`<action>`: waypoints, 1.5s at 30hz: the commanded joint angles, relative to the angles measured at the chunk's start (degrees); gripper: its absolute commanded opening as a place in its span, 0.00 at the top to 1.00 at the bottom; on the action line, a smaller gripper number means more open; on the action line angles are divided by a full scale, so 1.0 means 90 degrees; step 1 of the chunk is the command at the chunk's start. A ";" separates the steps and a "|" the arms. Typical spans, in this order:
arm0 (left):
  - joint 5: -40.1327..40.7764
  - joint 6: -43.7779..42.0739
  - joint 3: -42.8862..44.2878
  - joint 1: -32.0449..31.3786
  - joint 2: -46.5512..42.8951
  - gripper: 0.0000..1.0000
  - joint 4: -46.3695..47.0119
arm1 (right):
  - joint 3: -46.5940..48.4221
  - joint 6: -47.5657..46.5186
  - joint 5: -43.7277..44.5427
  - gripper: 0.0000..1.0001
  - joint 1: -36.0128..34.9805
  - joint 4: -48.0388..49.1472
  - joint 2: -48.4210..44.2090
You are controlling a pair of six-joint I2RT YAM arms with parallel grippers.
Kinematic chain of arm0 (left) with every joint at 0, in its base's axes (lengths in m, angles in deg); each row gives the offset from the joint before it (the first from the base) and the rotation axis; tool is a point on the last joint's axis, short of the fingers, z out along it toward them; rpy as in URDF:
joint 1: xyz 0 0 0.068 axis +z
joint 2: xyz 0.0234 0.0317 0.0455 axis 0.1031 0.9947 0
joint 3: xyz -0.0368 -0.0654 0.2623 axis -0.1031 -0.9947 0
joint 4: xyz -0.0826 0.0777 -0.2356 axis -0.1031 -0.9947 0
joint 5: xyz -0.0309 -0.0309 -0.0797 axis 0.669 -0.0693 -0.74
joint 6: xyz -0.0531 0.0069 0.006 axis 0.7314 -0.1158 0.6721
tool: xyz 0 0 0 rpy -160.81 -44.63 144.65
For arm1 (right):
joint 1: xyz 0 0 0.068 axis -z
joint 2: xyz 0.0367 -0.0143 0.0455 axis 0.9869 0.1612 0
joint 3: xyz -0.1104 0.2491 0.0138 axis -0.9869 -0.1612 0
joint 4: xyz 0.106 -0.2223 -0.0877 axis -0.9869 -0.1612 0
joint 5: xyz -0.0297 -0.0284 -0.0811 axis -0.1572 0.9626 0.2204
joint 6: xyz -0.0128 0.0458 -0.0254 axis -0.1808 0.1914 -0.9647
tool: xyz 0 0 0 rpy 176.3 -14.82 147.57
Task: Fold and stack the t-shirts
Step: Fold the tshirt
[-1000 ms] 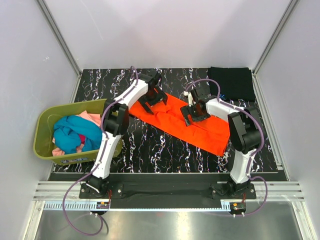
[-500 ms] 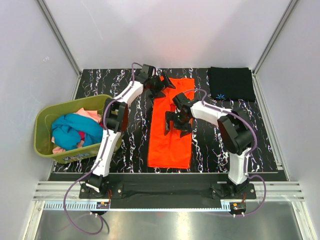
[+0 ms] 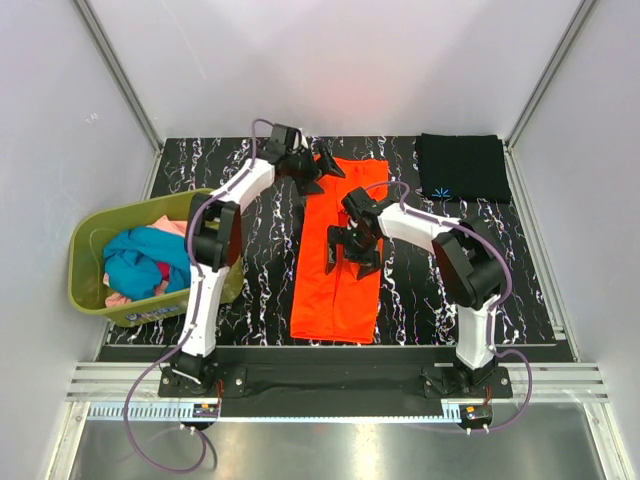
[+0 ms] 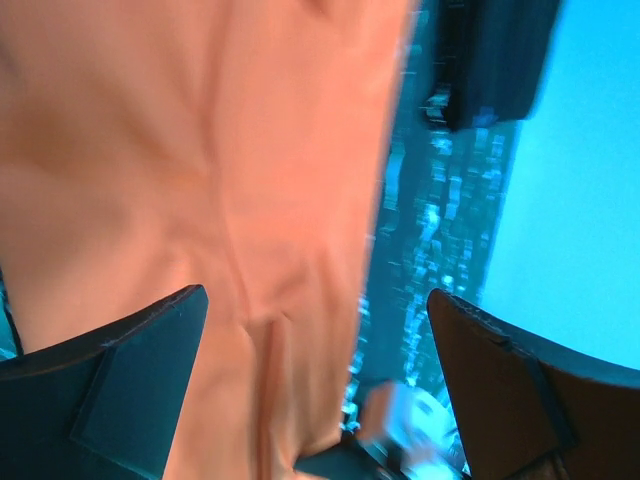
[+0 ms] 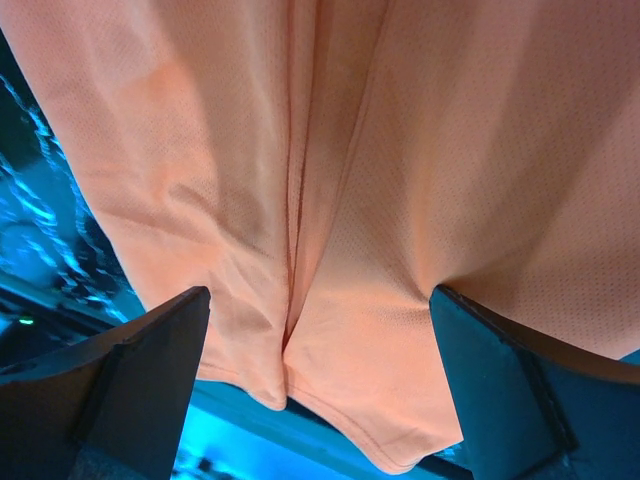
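The bright orange t-shirt (image 3: 335, 290) lies as a long folded strip down the middle of the black marbled table (image 3: 250, 300). My left gripper (image 3: 320, 166) is open at the strip's far left corner; in the left wrist view (image 4: 315, 395) its jaws stand wide apart over the orange cloth (image 4: 200, 150). My right gripper (image 3: 344, 252) is open over the strip's middle; in its wrist view (image 5: 315, 395) the cloth (image 5: 400, 150) and its hem lie between wide jaws. A black t-shirt (image 3: 462, 165) with a light-blue mark (image 3: 438, 192) lies folded at the back right.
An olive-green basket (image 3: 78, 272) stands at the table's left edge, holding a teal shirt (image 3: 140, 260), a pink one (image 3: 182, 229) and a red one (image 3: 163, 275). White walls enclose the table on three sides.
The orange shirt swung from lying diagonally across the table to lying lengthwise. My right gripper moved left with it. In the last half second the strip shifted slightly left.
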 commanded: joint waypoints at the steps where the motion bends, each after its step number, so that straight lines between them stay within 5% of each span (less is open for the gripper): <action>1: -0.0296 -0.0075 0.0043 0.0002 -0.1128 0.01 0.0095 | -0.0170 -0.1048 0.0709 0.00 0.0098 -0.0181 -0.0440; 11: 0.0151 -0.0319 0.0329 -0.0465 -0.2992 0.01 -0.1281 | 0.0075 -0.1902 0.1548 0.00 0.0283 -0.1088 -0.2003; 14: 0.1291 -0.1049 0.0064 -0.1029 -0.3900 0.01 -0.2452 | -0.0441 -0.1541 0.1054 0.00 0.0623 -0.1108 -0.2687; 16: 0.2998 -0.1665 -0.0043 -0.1587 -0.4339 0.01 -0.3309 | -0.0774 -0.1296 0.0604 0.00 0.0839 -0.1001 -0.3175; 19: 0.4282 -0.1834 -0.1163 -0.2584 -0.5374 0.01 -0.3393 | -0.1419 -0.1072 -0.0082 0.00 0.1084 -0.0844 -0.3771; 26: 0.2887 -0.0008 -0.5949 -0.2312 -0.8469 0.01 -0.0933 | -0.2424 -0.0720 -0.0365 0.12 0.1348 -0.0796 -0.4836; 36: 0.2409 0.0900 -0.8243 -0.2381 -0.9048 0.26 -0.0776 | -0.4495 0.0957 -0.1243 0.18 0.1377 0.0305 -0.5930; 45: 0.2272 0.1691 -0.9086 -0.2390 -0.7967 0.24 -0.0172 | -0.6068 0.2102 -0.1664 0.34 0.1387 0.1664 -0.6116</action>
